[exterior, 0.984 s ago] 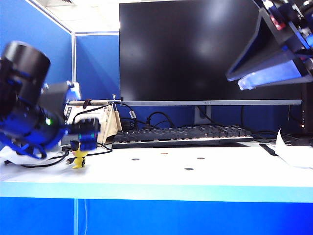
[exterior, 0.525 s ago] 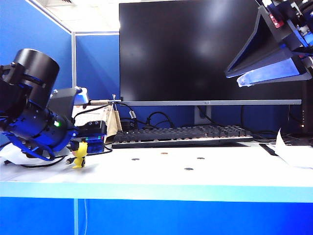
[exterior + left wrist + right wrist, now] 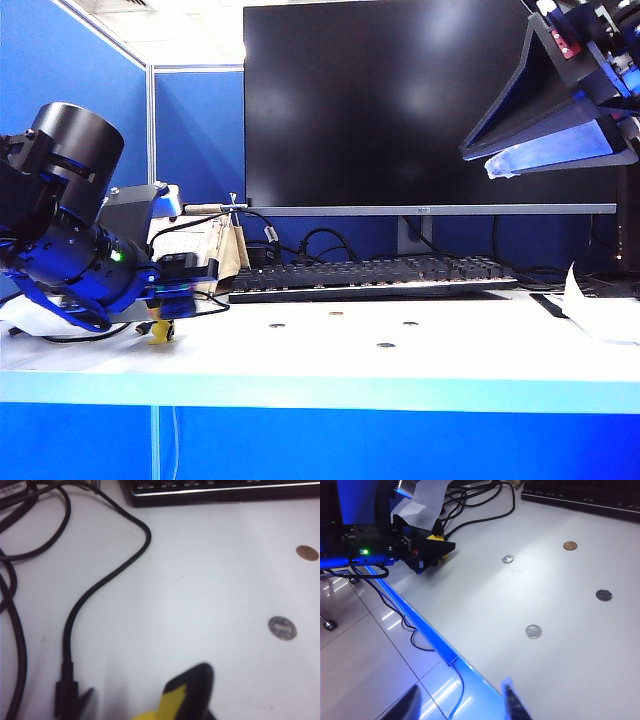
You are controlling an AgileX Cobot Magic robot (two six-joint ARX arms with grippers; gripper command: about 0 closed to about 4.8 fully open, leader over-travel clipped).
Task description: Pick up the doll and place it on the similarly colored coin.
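The small yellow doll (image 3: 160,334) stands near the table's left end, its black-tipped ear (image 3: 189,694) close under the left wrist camera. My left gripper (image 3: 178,300) is low over it, with its dark fingers (image 3: 440,546) on either side of the doll (image 3: 436,538). Contact between fingers and doll is hidden. The copper coin (image 3: 336,313) lies flat in front of the keyboard, well to the right of the doll, and shows too in both wrist views (image 3: 307,553) (image 3: 570,545). My right gripper (image 3: 480,160) hangs high at the upper right, open and empty (image 3: 462,705).
Three grey coins (image 3: 507,558) (image 3: 533,631) (image 3: 603,595) lie around the copper one. A black keyboard (image 3: 370,275) and monitor (image 3: 420,100) stand behind. Black cables (image 3: 75,615) run beside the doll. White paper (image 3: 600,315) lies at the right. The table edge (image 3: 445,655) is near.
My left gripper has sunk over the doll, which now shows only below it. The doll stands where it stood. The right arm has not moved.
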